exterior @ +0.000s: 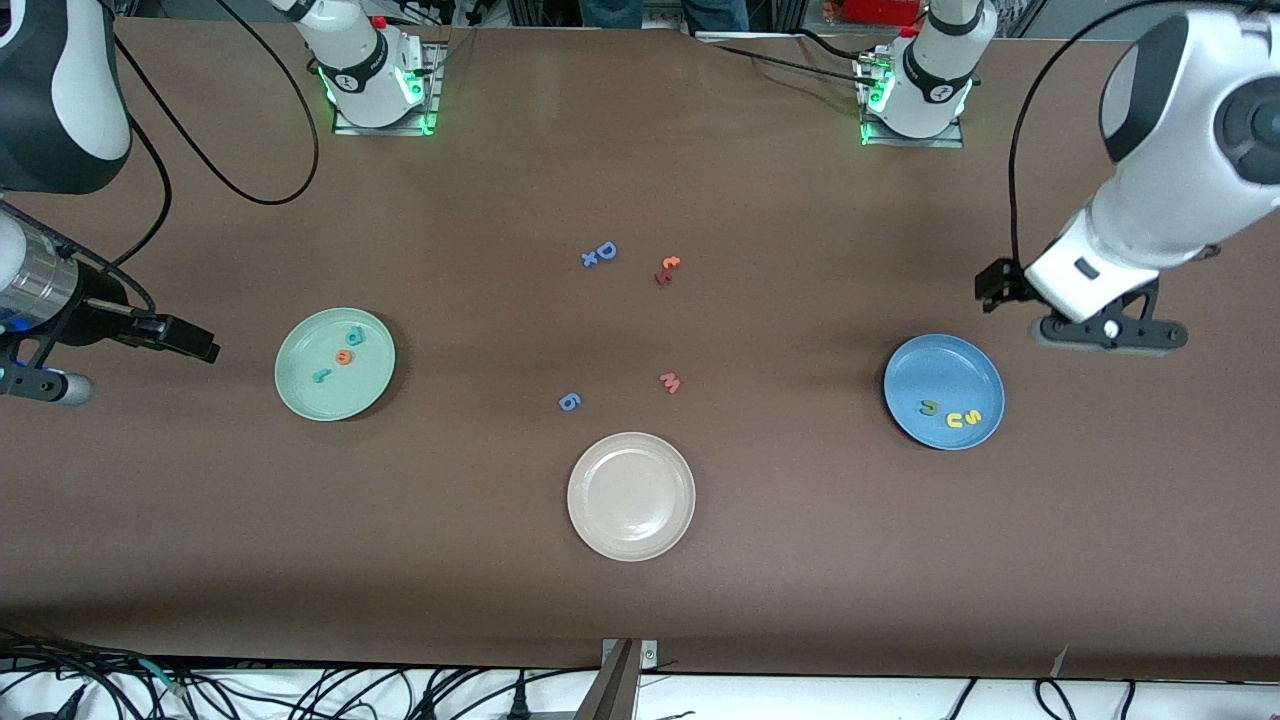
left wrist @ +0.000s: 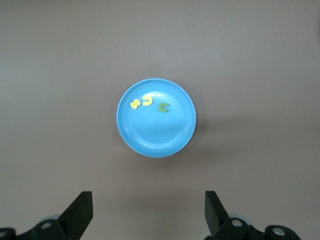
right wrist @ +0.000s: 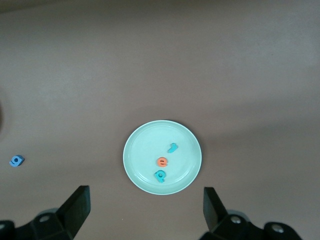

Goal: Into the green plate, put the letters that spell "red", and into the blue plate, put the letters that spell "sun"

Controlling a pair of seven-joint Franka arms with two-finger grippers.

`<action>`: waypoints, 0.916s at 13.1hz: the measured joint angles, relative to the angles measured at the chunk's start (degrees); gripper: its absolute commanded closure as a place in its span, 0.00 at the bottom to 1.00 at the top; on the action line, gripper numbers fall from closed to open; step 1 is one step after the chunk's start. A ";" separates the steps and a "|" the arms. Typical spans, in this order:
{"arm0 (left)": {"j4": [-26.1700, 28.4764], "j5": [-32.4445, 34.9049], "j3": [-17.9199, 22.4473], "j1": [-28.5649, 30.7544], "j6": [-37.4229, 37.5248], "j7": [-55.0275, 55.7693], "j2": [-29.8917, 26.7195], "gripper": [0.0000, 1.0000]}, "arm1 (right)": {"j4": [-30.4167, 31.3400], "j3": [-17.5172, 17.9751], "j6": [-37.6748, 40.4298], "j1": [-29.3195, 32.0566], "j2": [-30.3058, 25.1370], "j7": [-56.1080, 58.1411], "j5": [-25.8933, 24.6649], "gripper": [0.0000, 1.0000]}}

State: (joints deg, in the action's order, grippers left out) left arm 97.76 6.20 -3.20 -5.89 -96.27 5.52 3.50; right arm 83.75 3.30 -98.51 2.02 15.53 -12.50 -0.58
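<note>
Letters r, e, d [exterior: 344,355] lie in your green plate [exterior: 300,385], s, u, n [exterior: 950,413] in the blue plate [exterior: 905,385]; left gripper [left wrist: 148,212] and right gripper [right wrist: 146,210] hover over them, empty, jaws wide.

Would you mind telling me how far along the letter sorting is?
So far: the teal r, orange e and teal d lie in the green plate; s, u, n in the blue plate. Left gripper and right gripper are open, empty. Other letters still lie on the table.
</note>
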 measured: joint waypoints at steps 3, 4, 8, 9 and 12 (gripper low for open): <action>0.58 -2.12 7.59 -3.42 2.49 0.00 -3.62 0.01 | 0.01 0.01 -0.01 0.01 0.00 0.00 0.00 0.00; 0.29 -3.55 8.07 -1.79 2.77 -0.08 -3.87 0.01 | 0.01 0.01 -0.01 0.01 0.00 0.00 0.00 0.00; -2.31 -4.81 8.33 2.62 3.30 -3.33 -3.90 0.01 | 0.01 0.01 -0.02 0.01 0.00 0.00 0.01 0.00; -3.11 -4.83 8.27 2.59 3.46 -5.32 -3.91 0.01 | 0.01 0.01 -0.02 0.01 0.00 0.00 0.01 0.00; -3.76 -4.83 7.96 2.09 3.85 -7.18 -3.91 0.01 | 0.01 0.02 -0.02 0.02 0.00 0.00 0.01 0.00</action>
State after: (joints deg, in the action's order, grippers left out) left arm 94.01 1.36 4.75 -3.80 -92.42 -1.66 -0.40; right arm 83.76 3.31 -98.54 2.04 15.53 -12.49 -0.56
